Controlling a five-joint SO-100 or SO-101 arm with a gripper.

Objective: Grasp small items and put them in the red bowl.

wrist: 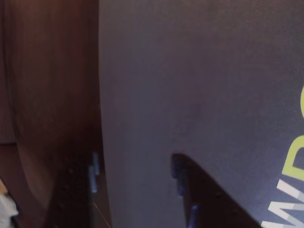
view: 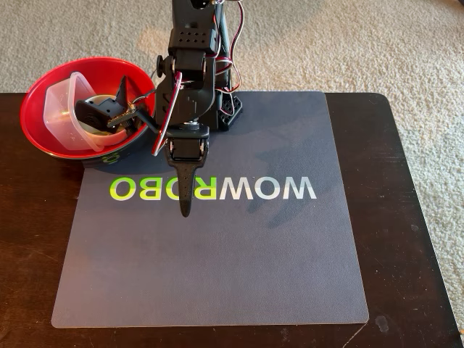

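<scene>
A grey mat (view: 217, 246) printed with upside-down "WOWROBO" lettering (view: 250, 188) covers most of a dark wooden table (view: 406, 217), with beige carpet (view: 362, 43) beyond its far edge. The mat's near half lies bare.

The black robot arm (view: 192, 80) with red wires stands at the far edge of the mat. Its gripper (view: 186, 210) points toward the near side, its tip over the lettering. In the fixed view the fingers look pressed into a single point; in the wrist view two dark finger edges (wrist: 183, 180) show with bare mat between them and nothing held, so whether it is fully clenched cannot be told.

The red bowl (view: 43, 123) sits at the far left, straddling the mat's corner and the table, just left of the arm's base and well left and far from the gripper tip. Inside it lie the clear square plastic tub (view: 61, 109), tilted against the left wall, and dark grey pieces (view: 101, 109), one with a pointed end standing up (view: 122, 88). A cream edge (view: 93, 129) shows beneath them.
</scene>
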